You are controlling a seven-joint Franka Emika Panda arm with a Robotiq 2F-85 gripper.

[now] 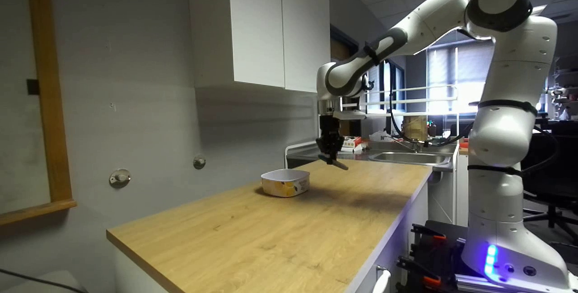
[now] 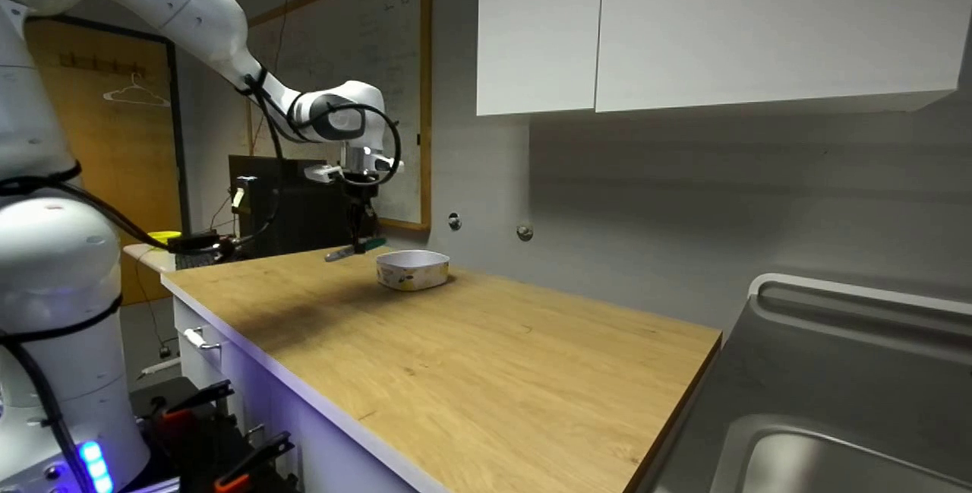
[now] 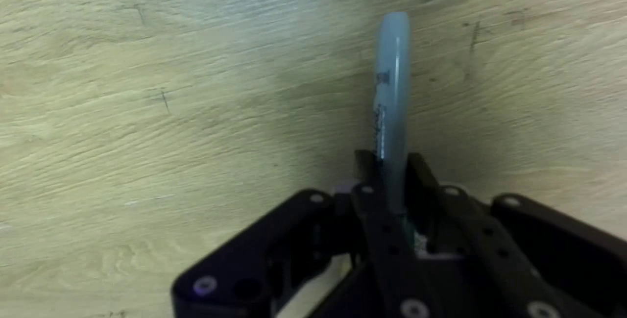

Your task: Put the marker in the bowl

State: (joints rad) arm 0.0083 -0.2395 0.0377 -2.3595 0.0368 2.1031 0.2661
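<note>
Fingers clamped around the marker, its gray end slanting down from them, counter beneath them, bowl on it, near them, to one side

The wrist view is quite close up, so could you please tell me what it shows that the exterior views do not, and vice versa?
Only the wrist view shows dark printing along the marker, too blurred to read fully, and the fingers on either side of it.

Only the exterior views show the whole bowl upright on the countertop, plus the robot arm, the white wall cabinets and the sink.

All share the gripper holding the marker, and the wood-look countertop.
</note>
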